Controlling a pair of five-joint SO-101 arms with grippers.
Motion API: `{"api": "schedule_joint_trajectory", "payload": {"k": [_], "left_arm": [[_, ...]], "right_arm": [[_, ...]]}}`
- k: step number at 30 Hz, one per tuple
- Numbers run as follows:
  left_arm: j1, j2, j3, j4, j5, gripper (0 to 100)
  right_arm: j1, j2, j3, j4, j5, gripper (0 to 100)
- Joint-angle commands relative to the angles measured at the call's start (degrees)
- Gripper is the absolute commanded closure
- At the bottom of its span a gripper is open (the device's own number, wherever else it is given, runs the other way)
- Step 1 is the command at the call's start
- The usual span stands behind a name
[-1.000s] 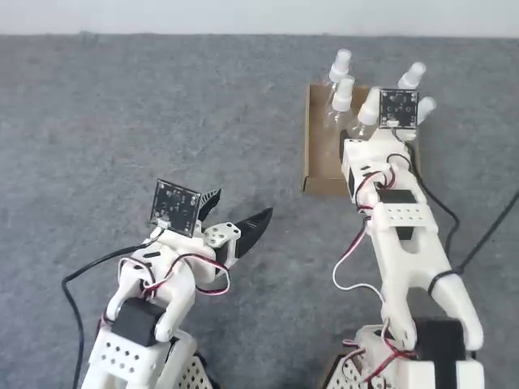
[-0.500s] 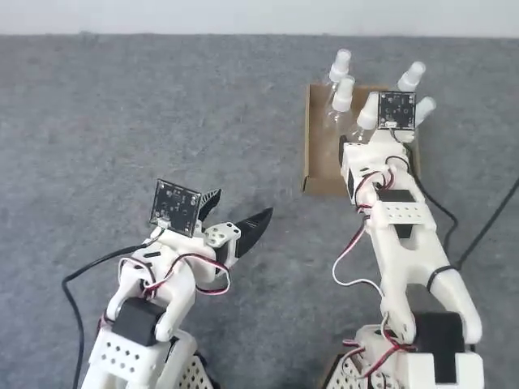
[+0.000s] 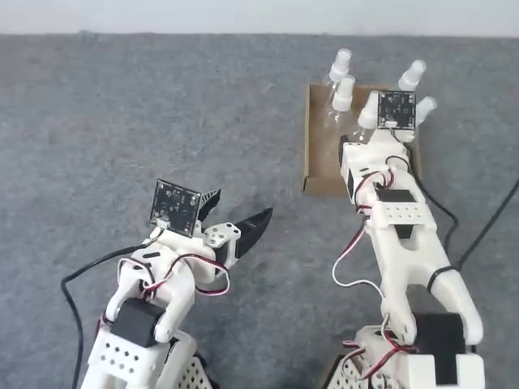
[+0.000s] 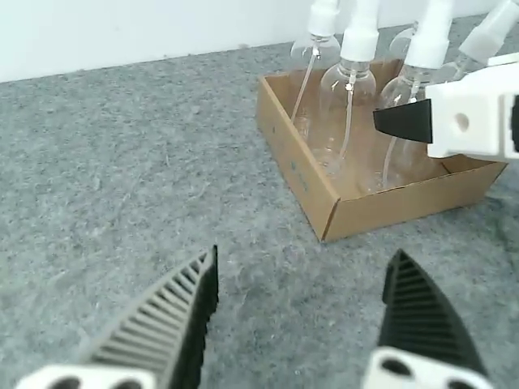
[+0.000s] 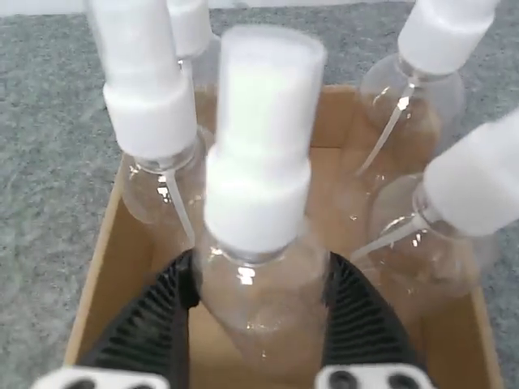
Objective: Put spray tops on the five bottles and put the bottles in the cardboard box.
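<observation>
The right gripper (image 5: pixel 258 279) is clamped on a bottle (image 5: pixel 259 203) inside the cardboard box (image 5: pixel 97 267), with four other bottles (image 5: pixel 154 162) close around it. The left gripper (image 4: pixel 306 255) has its fingers apart over the bench (image 4: pixel 122 162), well away from the box edge.

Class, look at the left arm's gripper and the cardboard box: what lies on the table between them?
Nothing but bare grey mat: the left wrist view shows it running unbroken from the left gripper to the cardboard box.

Five bottles (image 5: pixel 259 284), one cardboard box (image 4: pixel 389 207), two arms (image 3: pixel 405 235)
</observation>
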Motion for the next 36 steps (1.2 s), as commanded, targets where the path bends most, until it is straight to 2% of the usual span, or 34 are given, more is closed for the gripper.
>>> {"api": "schedule_joint_trajectory", "payload": {"k": [1, 20, 27, 36], "left_arm": [[-0.18, -1.05, -0.66, -1.49, 0.44, 70], [-0.26, -1.05, -0.66, -1.49, 0.44, 70], [-0.26, -1.05, -0.66, -1.49, -0.44, 70], [-0.26, -1.05, -0.66, -1.49, -1.05, 70]], "right_arm": [[-0.31, -0.40, -0.18, -0.84, -0.35, 85.6], [-1.36, -0.48, -0.18, -0.75, -0.35, 84.8], [-1.54, -0.48, -0.18, -0.75, -0.26, 73.0], [-1.63, -0.84, -0.18, -0.75, 1.32, 72.7]]}}
